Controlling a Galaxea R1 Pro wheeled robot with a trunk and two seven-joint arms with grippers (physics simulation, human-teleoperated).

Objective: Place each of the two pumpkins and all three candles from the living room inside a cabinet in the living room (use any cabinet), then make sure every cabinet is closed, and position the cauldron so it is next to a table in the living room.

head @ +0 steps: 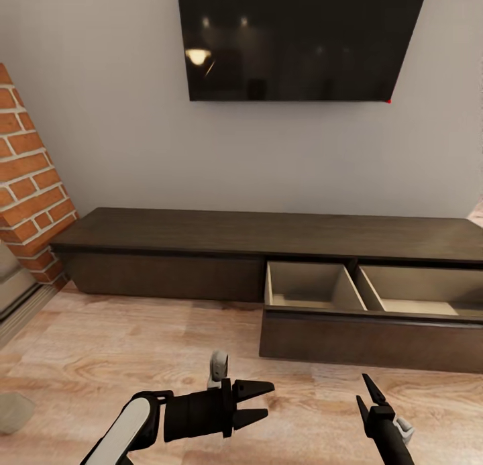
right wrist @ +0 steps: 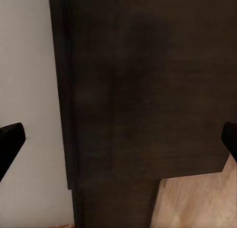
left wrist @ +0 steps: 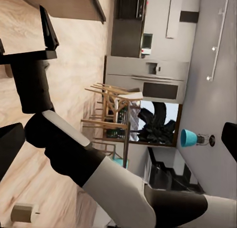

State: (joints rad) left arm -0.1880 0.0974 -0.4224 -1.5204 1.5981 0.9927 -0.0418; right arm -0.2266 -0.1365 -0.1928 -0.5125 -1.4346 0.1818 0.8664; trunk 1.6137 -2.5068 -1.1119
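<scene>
The long, low dark-brown cabinet [head: 201, 233] runs along the wall under a television. Its right-hand drawer [head: 372, 337] is pulled out, and the two pale beige compartments inside hold nothing that I can see. My left gripper [head: 258, 402] hovers over the floor in front of the cabinet, open and empty, fingers pointing right. My right gripper [head: 365, 396] is to its right, below the drawer front, fingers pointing up, open and empty. The right wrist view looks at a dark cabinet face [right wrist: 138, 90] between the spread fingertips [right wrist: 10, 141]. The pumpkins, candles, cauldron and table are out of view.
A black television [head: 302, 39] hangs above the cabinet. A brick column [head: 30, 183] stands at the cabinet's left end. A pale object [head: 12, 411] lies on the wood floor [head: 134, 344] at the lower left. The left wrist view shows my right arm [left wrist: 98, 173], dining chairs [left wrist: 111, 107] and a kitchen.
</scene>
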